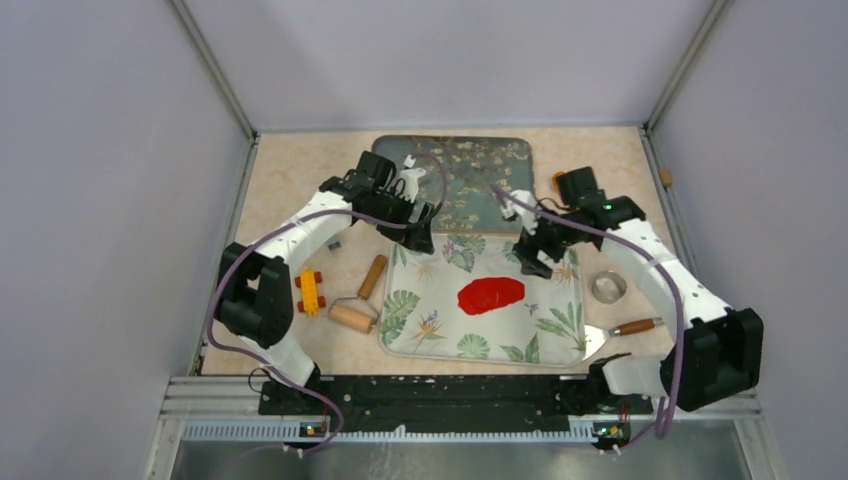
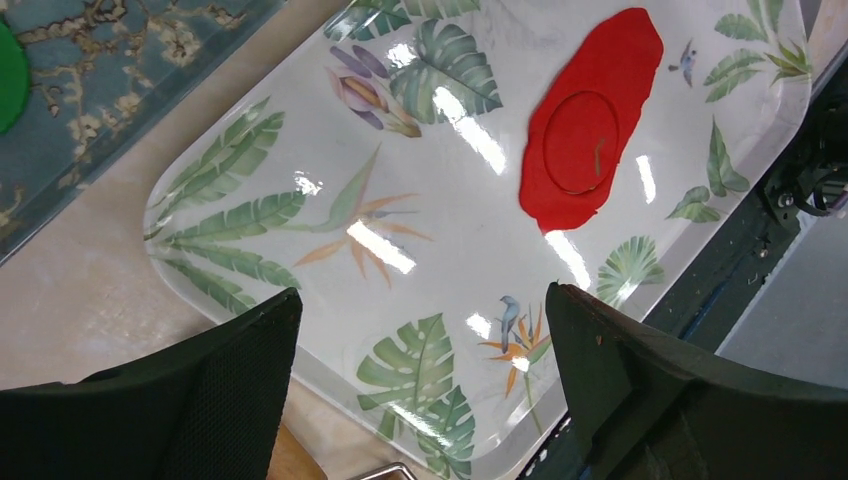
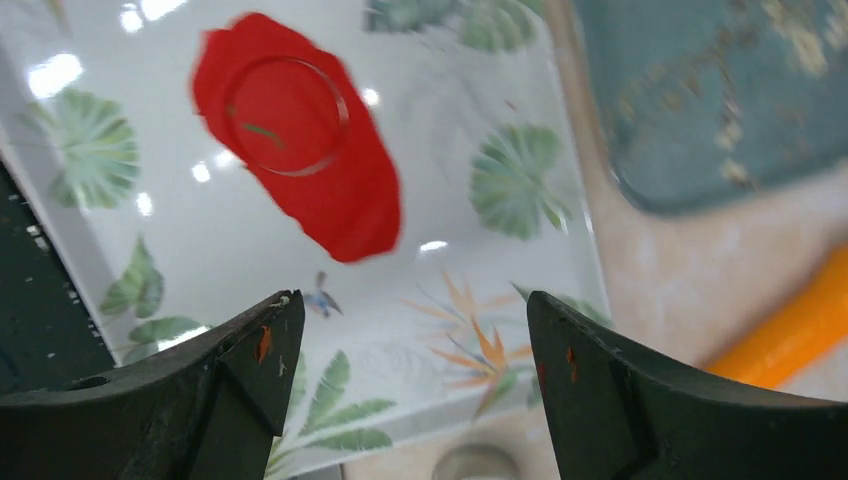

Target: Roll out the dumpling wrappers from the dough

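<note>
A flattened red dough sheet (image 1: 490, 294) lies on the leaf-printed white tray (image 1: 540, 340). A round red wrapper outline is pressed into it, shown in the left wrist view (image 2: 580, 140) and the right wrist view (image 3: 285, 112). A green clay piece (image 2: 8, 75) shows partly at the frame edge on the blue blossom mat (image 2: 110, 60); the left arm hides it from above. My left gripper (image 1: 420, 238) (image 2: 420, 330) is open and empty over the tray's far left corner. My right gripper (image 1: 531, 264) (image 3: 410, 320) is open and empty over the tray's far right part.
A wooden rolling pin (image 1: 355, 312) lies left of the tray, beside a yellow and red toy (image 1: 310, 292). A metal ring cutter (image 1: 608, 287) and a wooden-handled tool (image 1: 636, 326) lie right of it. The blue mat (image 1: 480, 170) lies behind. Walls enclose the table.
</note>
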